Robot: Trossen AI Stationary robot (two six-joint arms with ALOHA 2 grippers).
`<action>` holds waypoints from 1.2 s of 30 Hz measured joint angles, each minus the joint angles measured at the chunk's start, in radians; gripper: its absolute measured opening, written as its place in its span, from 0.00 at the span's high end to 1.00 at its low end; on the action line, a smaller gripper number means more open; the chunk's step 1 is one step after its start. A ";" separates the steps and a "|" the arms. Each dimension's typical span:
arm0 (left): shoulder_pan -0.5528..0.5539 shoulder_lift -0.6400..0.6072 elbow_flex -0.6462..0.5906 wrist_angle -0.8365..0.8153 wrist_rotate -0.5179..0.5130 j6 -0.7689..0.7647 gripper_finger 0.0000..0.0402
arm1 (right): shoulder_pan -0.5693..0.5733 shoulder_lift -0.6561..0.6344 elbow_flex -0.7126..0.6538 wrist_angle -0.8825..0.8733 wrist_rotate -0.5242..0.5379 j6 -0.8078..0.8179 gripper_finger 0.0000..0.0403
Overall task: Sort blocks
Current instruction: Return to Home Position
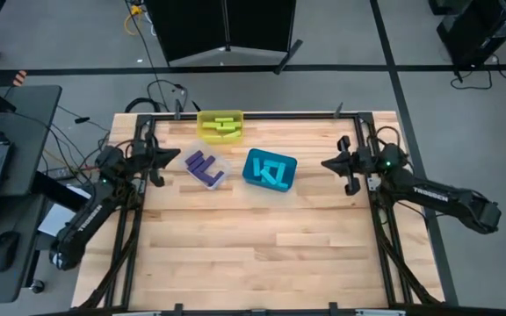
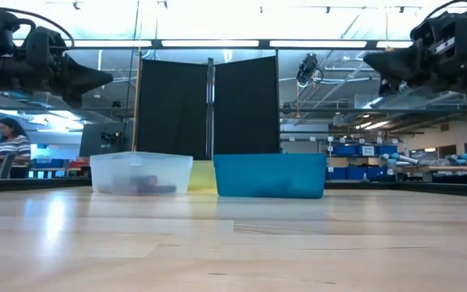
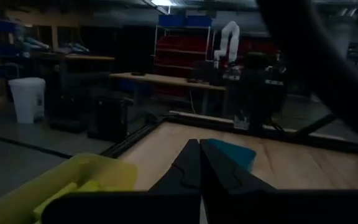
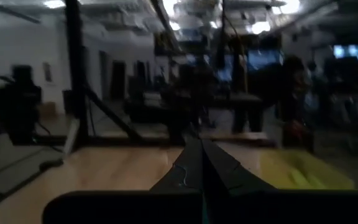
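Note:
Yellow-green blocks [image 1: 222,124] lie in the yellow bin [image 1: 204,131] at the table's far edge. Purple blocks [image 1: 204,167] lie in the clear bin [image 1: 223,178] nearer the middle, and cyan blocks [image 1: 271,172] in the teal bin [image 1: 254,158] beside it. My left gripper [image 1: 180,157] is shut and empty above the table's far left, just left of the clear bin. My right gripper [image 1: 326,164] is shut and empty above the far right, right of the teal bin. Both point roughly level toward the bins.
In the low view the clear bin [image 2: 141,173] and teal bin [image 2: 269,175] stand side by side, the yellow bin [image 2: 202,175] behind them. Metal frame rails run along the table's left, right and far edges. A person sits at far left beyond the table [image 2: 10,144].

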 joint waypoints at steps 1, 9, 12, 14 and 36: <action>-0.011 -0.001 0.000 0.003 -0.007 0.003 1.00 | 0.024 -0.027 0.000 -0.064 0.035 -0.020 0.99; -0.156 0.000 -0.019 0.007 -0.294 0.089 1.00 | 0.260 -0.236 0.000 -0.374 0.325 -0.175 0.99; -0.232 0.000 -0.019 -0.004 -0.389 0.136 1.00 | 0.333 -0.290 0.000 -0.406 0.398 -0.216 0.99; -0.281 0.000 -0.019 -0.009 -0.443 0.162 1.00 | 0.370 -0.316 0.000 -0.456 0.442 -0.232 0.99; -0.468 0.004 -0.019 -0.103 -0.572 0.101 0.93 | 0.468 -0.354 0.000 -0.674 0.552 -0.057 0.91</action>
